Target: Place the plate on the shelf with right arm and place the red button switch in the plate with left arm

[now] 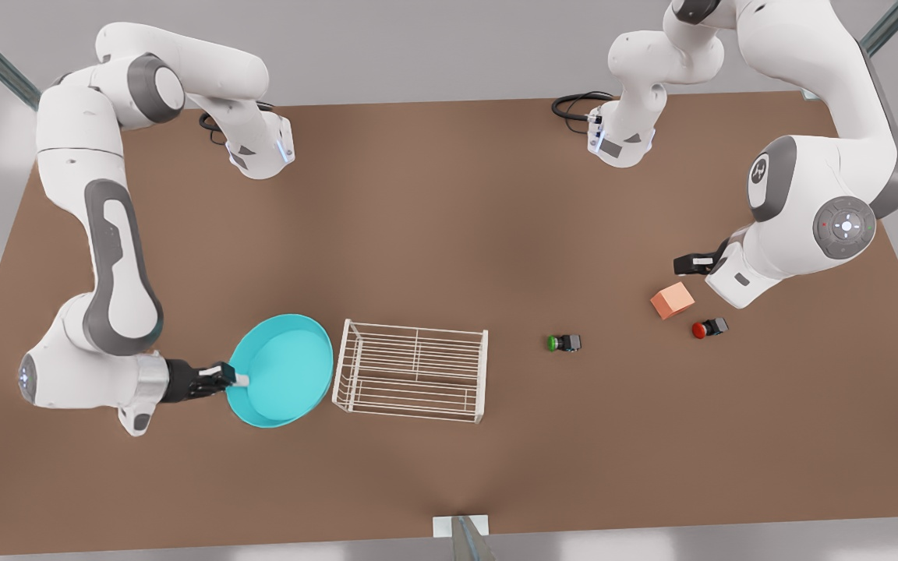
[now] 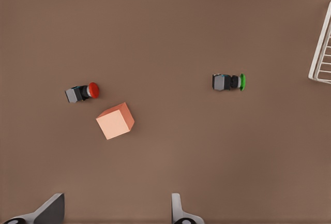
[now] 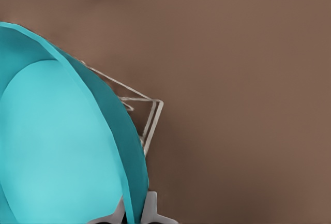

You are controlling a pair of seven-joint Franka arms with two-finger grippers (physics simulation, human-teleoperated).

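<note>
Plate [image 1: 281,370]: turquoise, round, tilted, its hollow facing up and toward the front view's right; just left of the shelf, edge close to it, contact not clear. Right gripper [image 1: 237,380] is clamped on the plate's left rim, one finger [image 3: 150,208] outside the rim.

Shelf [image 1: 411,371]: white wire rack, upright on the table, long axis running left-right in the front view, near mid-table.

Red switch [image 1: 708,329]: lying on its side at the front view's right, axis left-right, red cap toward the left, dark body toward the right. Just beside it, apart, an orange cube [image 1: 673,301].

Green switch [image 1: 564,343]: also on its side, cap toward the shelf, between shelf and red switch.

Left gripper [image 2: 116,211]: above the table beside the cube and red switch, fingers spread, holding nothing.

Table [image 1: 449,234]: plain brown top, bare beyond these items. Pale grey surround; metal struts at the corners and the near edge.
</note>
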